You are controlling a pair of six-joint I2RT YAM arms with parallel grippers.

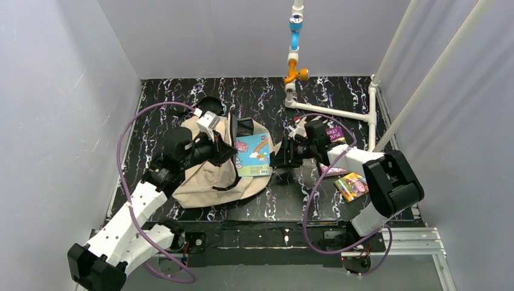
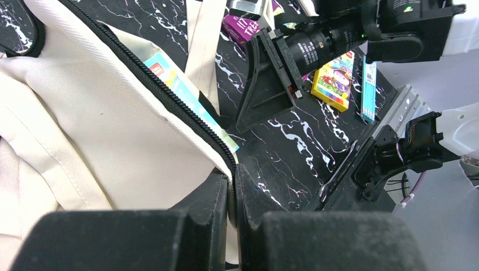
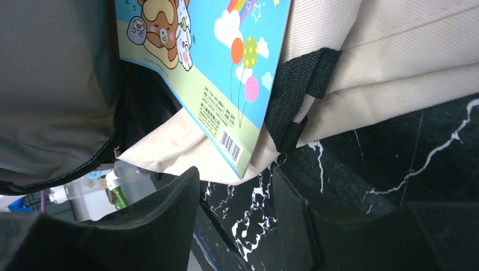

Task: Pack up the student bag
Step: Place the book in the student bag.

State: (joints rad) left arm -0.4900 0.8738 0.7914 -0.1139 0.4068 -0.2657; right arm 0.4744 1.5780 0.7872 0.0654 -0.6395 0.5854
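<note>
Left arm (image 1: 136, 209) and right arm (image 1: 354, 159) white-shelled, black joints, purple cables (image 1: 119, 154) looping alongside

The purple book (image 2: 242, 26) reads "117 TRE…", possibly "HOUSE"; the blue book (image 3: 226, 68) carries unreadable print.

- I see a black marbled table (image 1: 254, 97).
- The bag (image 1: 206, 182) lies left of centre.
- On the right lie a purple book (image 1: 336, 134) and a yellow box (image 1: 351, 185), apart.
- A blue striped pack (image 2: 368, 90) lies just beside the yellow box.
</note>
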